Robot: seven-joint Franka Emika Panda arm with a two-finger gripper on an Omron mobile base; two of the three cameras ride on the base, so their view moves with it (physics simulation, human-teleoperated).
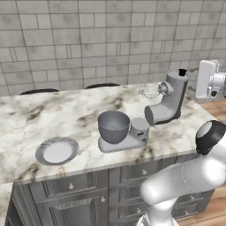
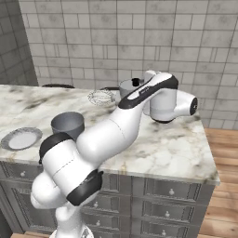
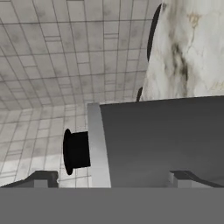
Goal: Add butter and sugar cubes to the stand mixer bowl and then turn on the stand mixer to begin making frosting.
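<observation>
**Q:** So, how far along is the frosting?

**A:** Seemingly late. The gripper (image 3: 111, 177), fingers spread wide and empty, sits right at the stand mixer (image 1: 170, 99), its black knob (image 3: 76, 150) just ahead-left. The deep grey metal bowl (image 1: 114, 126) rests beyond on the mixer's flat base; something small lies inside. Switching on appears left.

**Q:** Textures?

**A:** Veined marble surface (image 1: 79, 110); a flat round grey plate (image 1: 56, 150), farther off.
</observation>
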